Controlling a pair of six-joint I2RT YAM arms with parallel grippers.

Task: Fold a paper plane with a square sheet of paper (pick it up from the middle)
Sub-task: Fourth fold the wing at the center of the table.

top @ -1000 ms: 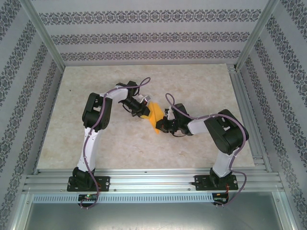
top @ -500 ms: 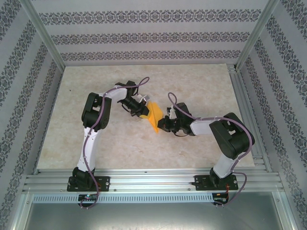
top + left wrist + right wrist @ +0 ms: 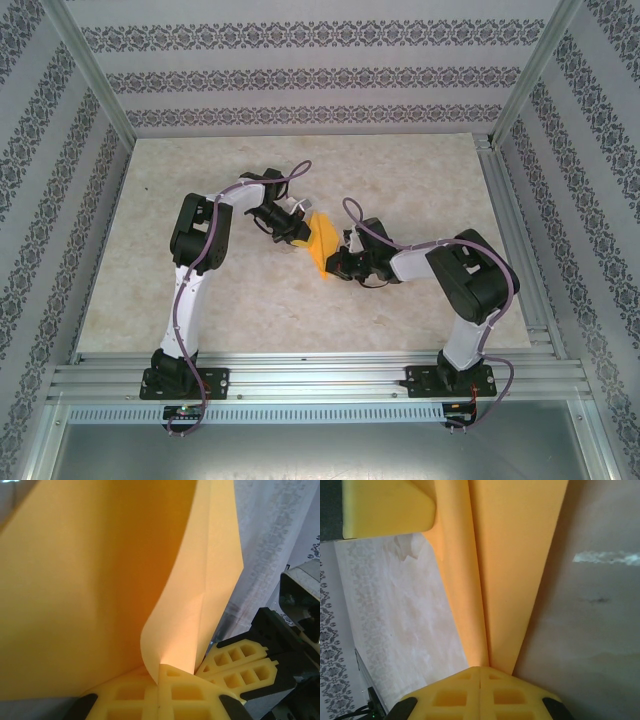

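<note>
The sheet of paper [image 3: 320, 243] is down on the middle of the bench [image 3: 420, 170], caught between the two sets of fingers. It is orange-yellow and partly folded.

The left fingers [image 3: 298, 233] hold its far left side, and the right fingers [image 3: 338, 262] hold its near right side. The two sets are close together, with only the paper between them.

In the left wrist view, the left fingers [image 3: 130, 697] are pressed together, their yellow latticed pads meeting at a thin seam. The sheet of paper [image 3: 100, 580] rises straight out of that seam. One broad panel spreads up and to the left of the pads. A narrower, brighter flap curls up to the right, with a crease running along it. Just to the right of this flap, the right fingers [image 3: 240, 667] lie one pad against the other at the paper's lower edge.

In the right wrist view, the right fingers [image 3: 450, 697] are likewise clamped shut on the sheet of paper [image 3: 515, 555]. A long straight fold starts at their seam and runs away from them. The paper widens on both sides of the fold as it goes. At its far left edge it meets one of the left fingers [image 3: 385, 510].
</note>
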